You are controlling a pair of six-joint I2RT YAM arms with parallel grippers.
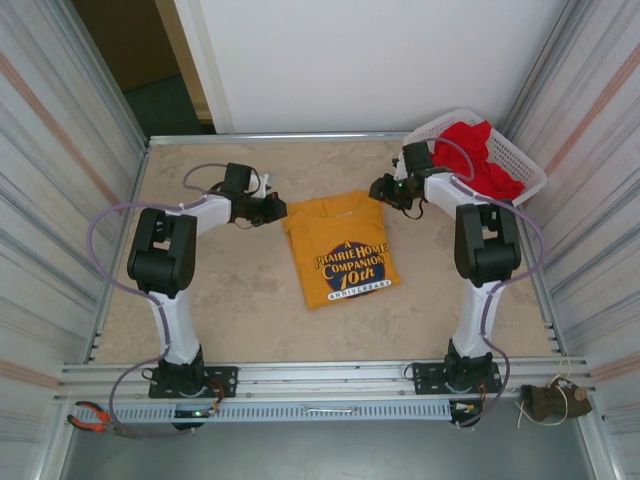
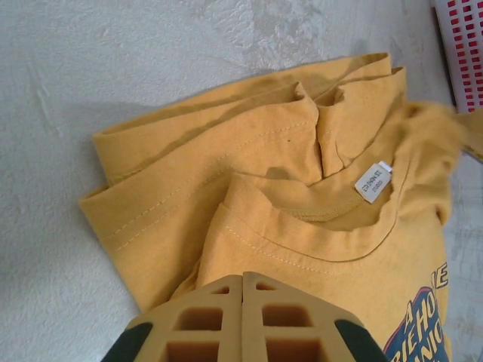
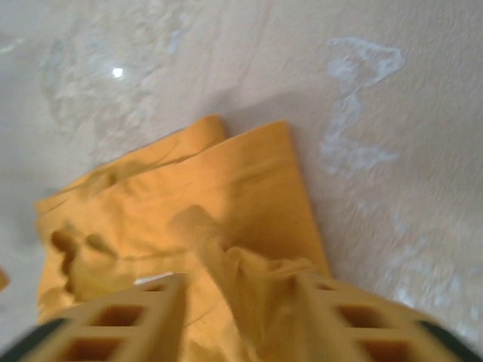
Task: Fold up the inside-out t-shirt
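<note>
While left tool shut, right tool pinches t-shirt.

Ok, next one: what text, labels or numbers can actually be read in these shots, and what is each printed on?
"A PRAIRIE HOME COMPANION 10th ANNIVERSARY": dark blue and white print on the chest of the yellow t-shirt, read in the top view.
Partial letters of the same print at the lower right edge of the left wrist view: cut off, not readable as words.
White neck tag inside the collar: printing too small to read.

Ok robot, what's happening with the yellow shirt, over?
Left gripper shut, empty, beside collar. Right gripper holding a bunch of yellow shirt. Shirt folded small, print up. Nothing in the way.
</note>
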